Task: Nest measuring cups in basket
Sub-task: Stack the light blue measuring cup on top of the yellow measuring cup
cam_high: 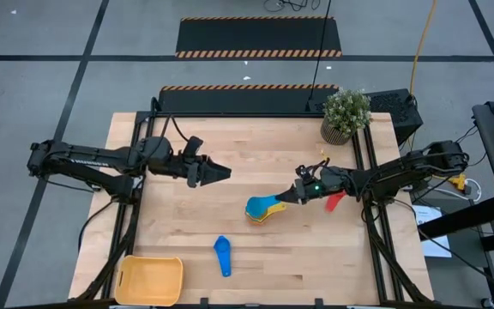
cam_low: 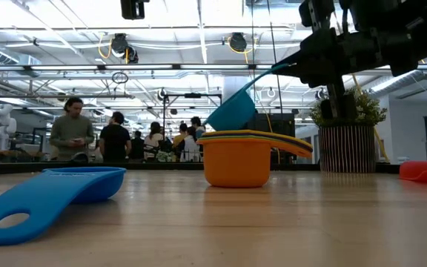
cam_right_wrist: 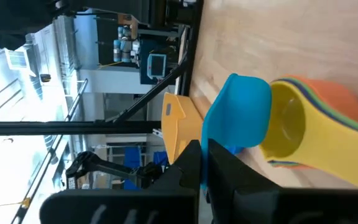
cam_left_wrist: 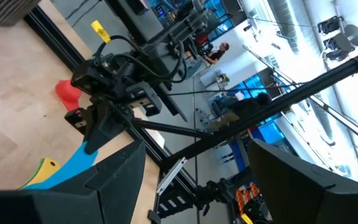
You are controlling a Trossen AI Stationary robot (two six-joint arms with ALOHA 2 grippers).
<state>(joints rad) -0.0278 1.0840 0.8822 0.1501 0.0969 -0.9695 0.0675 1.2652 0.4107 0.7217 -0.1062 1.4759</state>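
Note:
A stack of measuring cups (cam_high: 261,216), orange at the bottom (cam_low: 234,165) and yellow on top (cam_right_wrist: 286,124), stands mid-table. My right gripper (cam_high: 301,196) is shut on a light blue cup (cam_low: 234,111), tilted just over that stack. A darker blue cup (cam_high: 222,255) lies on the table nearer the front edge. A red cup (cam_high: 335,200) lies under my right arm. The yellow-orange basket (cam_high: 150,280) sits at the front left corner. My left gripper (cam_high: 217,172) hovers open and level, left of the stack, with nothing between its fingers. My right gripper pinches the light blue cup's handle (cam_right_wrist: 207,144) between its two fingers, near the handle's free end. The fingers come almost level from the table's right side and lie along the handle. The cup hangs tilted, bowl (cam_right_wrist: 241,112) lowest at the stack's rim; whether it touches the stack I cannot tell.
A potted plant (cam_high: 346,116) stands at the far right corner. Bare wood lies between the stack and the basket, apart from the darker blue cup. People stand in the room beyond the far edge (cam_low: 113,137).

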